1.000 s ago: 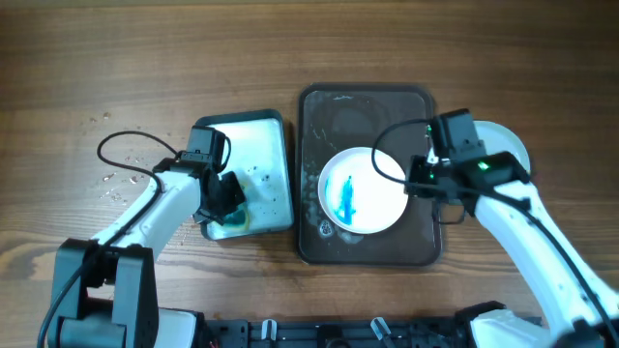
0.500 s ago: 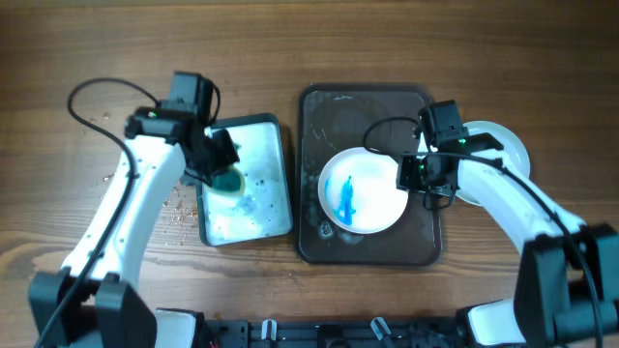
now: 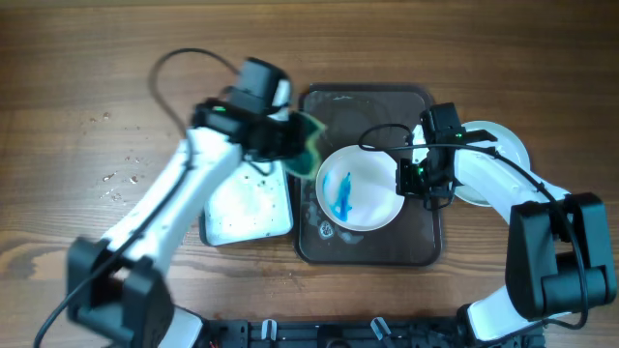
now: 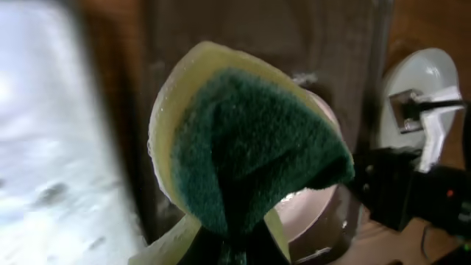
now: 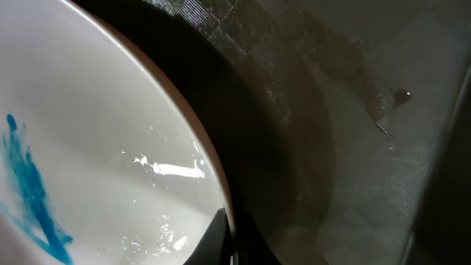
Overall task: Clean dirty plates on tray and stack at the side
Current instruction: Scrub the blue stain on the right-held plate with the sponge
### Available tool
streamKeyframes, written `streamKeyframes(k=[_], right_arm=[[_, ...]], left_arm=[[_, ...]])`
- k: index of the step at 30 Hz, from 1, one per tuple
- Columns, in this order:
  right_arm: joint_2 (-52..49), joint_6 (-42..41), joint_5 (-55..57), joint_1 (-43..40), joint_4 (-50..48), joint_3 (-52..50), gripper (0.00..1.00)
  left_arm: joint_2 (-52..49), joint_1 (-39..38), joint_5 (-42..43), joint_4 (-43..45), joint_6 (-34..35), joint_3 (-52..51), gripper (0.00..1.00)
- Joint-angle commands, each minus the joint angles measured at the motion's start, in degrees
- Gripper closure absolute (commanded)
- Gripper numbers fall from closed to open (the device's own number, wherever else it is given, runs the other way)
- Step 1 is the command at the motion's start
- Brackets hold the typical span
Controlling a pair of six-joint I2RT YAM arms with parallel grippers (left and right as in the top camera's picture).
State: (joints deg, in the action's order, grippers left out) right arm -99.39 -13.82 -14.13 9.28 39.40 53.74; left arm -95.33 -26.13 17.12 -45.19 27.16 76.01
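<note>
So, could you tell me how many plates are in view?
2. A blue-smeared plate lies on the tray; a white plate sits beside the tray, partly hidden by the right arm. More may be stacked under it.

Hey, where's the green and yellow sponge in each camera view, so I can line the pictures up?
Overhead: the sponge is upper centre, over the left rim of the tray.
Left wrist: the sponge fills the middle, green side facing the camera.
Right wrist: not in it.
Shared landmark: the dark brown tray, also behind the sponge and under the plate.
</note>
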Motion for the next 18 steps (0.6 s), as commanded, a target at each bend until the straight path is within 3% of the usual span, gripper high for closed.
streamKeyframes(k=[1,4,9,11,15,18], right_arm=[[-1.4,-1.3,4.1,0.0,0.9,0.2,0.96],[-1.4,-1.3,4.0,0.0,1.1,0.2,0.95],[-1.4,-1.3,4.0,0.0,1.1,0.2,0.96],[-1.4,-1.3,4.0,0.0,1.1,0.2,0.96],[-1.4,-1.3,4.0,0.0,1.1,0.2,0.96],[-1.4,-1.3,4.0,0.0,1.0,0.2,0.96]], left_arm=[[-7.9,-6.7,1.5,6.3,7.0,0.7,0.96],[-15.7,-11.6,2.1,13.4,13.3,0.7,0.96],[-23.4,-14.6,5.0,20.2,15.8,0.7,0.96],[-24.4,-14.4,-1.1,17.9,15.8,0.7,0.96],[-24.4,-12.2,-23.4,6.1,15.6,0.7,0.96],[-24.3,-10.3,-35.1,-0.8,12.4,0.7,0.96]])
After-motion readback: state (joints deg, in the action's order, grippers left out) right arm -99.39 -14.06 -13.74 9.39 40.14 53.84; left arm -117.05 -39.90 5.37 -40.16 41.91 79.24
